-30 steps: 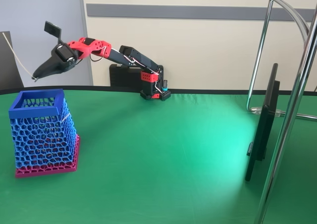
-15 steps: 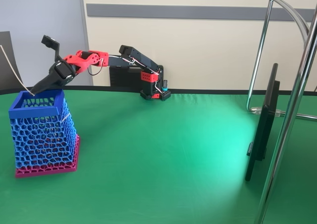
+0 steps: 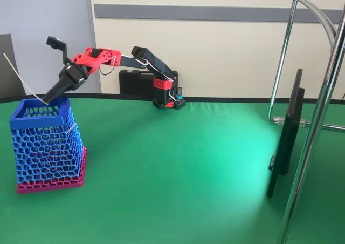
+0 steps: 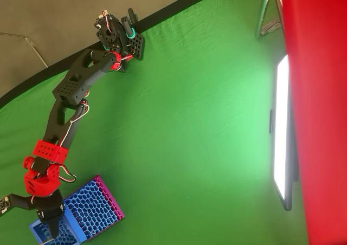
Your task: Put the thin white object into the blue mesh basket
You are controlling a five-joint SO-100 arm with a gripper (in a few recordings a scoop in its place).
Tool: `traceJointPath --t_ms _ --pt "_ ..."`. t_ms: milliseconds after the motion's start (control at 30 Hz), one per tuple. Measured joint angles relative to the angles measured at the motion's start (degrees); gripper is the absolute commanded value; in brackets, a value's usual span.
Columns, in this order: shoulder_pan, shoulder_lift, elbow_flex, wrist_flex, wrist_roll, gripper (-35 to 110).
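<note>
While your red and black arm [image 3: 135,60] reaches out from its base at the back of the green worktop [image 3: 178,168], the pincer [image 3: 47,99] points down at a shallow slant, tips right at the top opening of the blue mesh basket [image 3: 46,147]. Pincer is part open, the thin white object's lower end at its tips. Strip rises up and to the left from the tips in the fixed view, slightly curved, free end well above the basket rim and outside it. Lower end sits just at rim level, near the back edge.

Basket stands upright at the left of the worktop on its wider magenta base.

Overhead view: pincer [image 4: 52,227] hangs over the basket [image 4: 89,212] mouth, arm stretched along the left side. You can make out the strip there.

Dark flat monitor [image 3: 285,133] stands on edge at the right, beside chrome stand tubes [image 3: 315,125].
</note>
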Motion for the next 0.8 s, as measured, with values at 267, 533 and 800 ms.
traceJointPath --t_ms 267,533,800 --pt "-0.7 1.9 -0.7 8.0 -5.5 19" --pt "-0.1 3.0 -0.7 10.4 -9.7 19" --pt "0.0 3.5 -2.0 14.2 -12.0 20"
